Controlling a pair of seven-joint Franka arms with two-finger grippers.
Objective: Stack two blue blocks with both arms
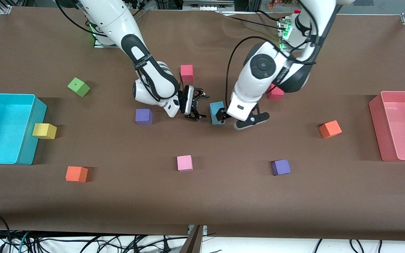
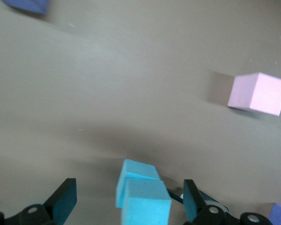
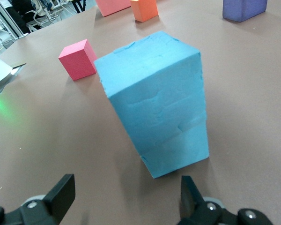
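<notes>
The two blue blocks [image 1: 217,112] stand stacked one on the other near the table's middle. The upper block sits slightly askew on the lower one. In the left wrist view the stack [image 2: 143,197] shows from above, and my left gripper [image 2: 129,201] hangs open just over it, a finger on each side, touching nothing. My right gripper [image 1: 195,105] is open and empty, low beside the stack toward the right arm's end. The right wrist view shows the stack [image 3: 154,108] close ahead of the open right gripper [image 3: 126,197].
Loose cubes lie around: purple [image 1: 143,116], red [image 1: 186,72], red [image 1: 275,92], pink [image 1: 185,163], purple [image 1: 281,167], orange [image 1: 330,129], orange [image 1: 76,174], yellow [image 1: 44,130], green [image 1: 78,86]. A cyan bin [image 1: 26,140] and a pink bin [image 1: 378,126] stand at the table's ends.
</notes>
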